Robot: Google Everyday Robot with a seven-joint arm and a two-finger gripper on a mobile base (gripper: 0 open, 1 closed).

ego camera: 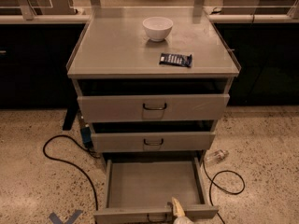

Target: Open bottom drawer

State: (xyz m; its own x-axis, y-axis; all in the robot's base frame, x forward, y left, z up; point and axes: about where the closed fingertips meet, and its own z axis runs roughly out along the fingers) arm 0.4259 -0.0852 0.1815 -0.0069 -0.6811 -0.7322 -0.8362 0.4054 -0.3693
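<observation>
The grey metal cabinet stands in the middle of the camera view. Its bottom drawer is pulled far out, showing a plain grey tray with nothing in it. The drawer's front panel lies at the bottom edge of the view, with its small dark handle partly showing. My gripper shows as a pale tip at the bottom edge, right at the front panel just right of the handle. The middle drawer and top drawer stand slightly out.
A white bowl and a dark blue snack packet lie on the cabinet top. Black cables loop on the speckled floor on both sides. A plastic bottle lies at the right. Dark counters run behind.
</observation>
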